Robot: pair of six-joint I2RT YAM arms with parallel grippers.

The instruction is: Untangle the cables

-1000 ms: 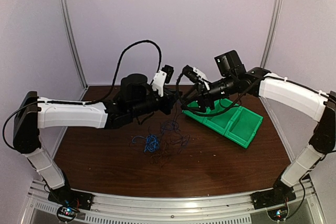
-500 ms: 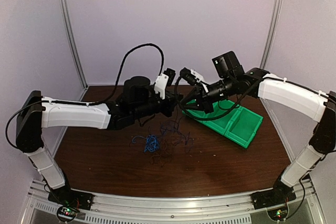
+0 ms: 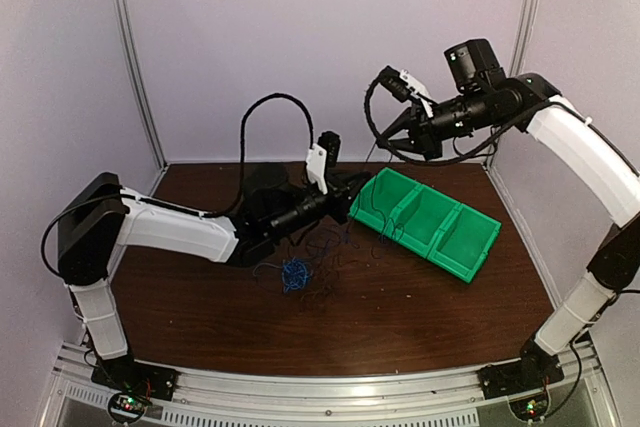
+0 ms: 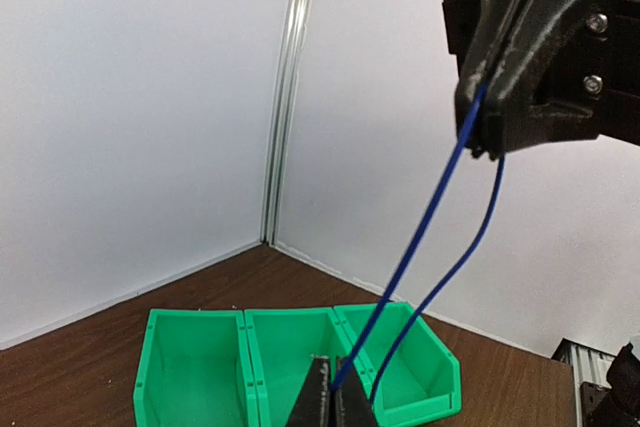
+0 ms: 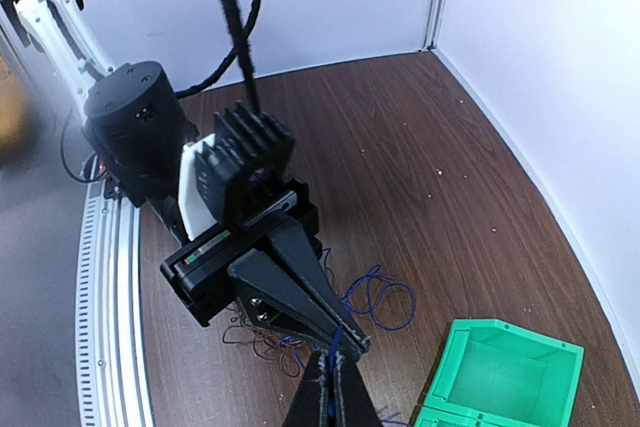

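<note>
Blue cable point(image 4: 425, 217) runs from the left hand point(image 4: 330, 387), bottom centre, up to the right hand point(image 4: 482, 132), both clamped on it.

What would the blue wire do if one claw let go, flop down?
Probably flop: the blue wire looks thin, and one strand curves loosely between the left claw and right claw. Likely light too: the wire pile lies in loose curls on the table.

A green three-compartment bin point(image 3: 470, 239) is sitting on the brown worktop point(image 3: 430, 322), right of centre. White walls point(image 3: 300, 47) are enclosing the worktop.
</note>
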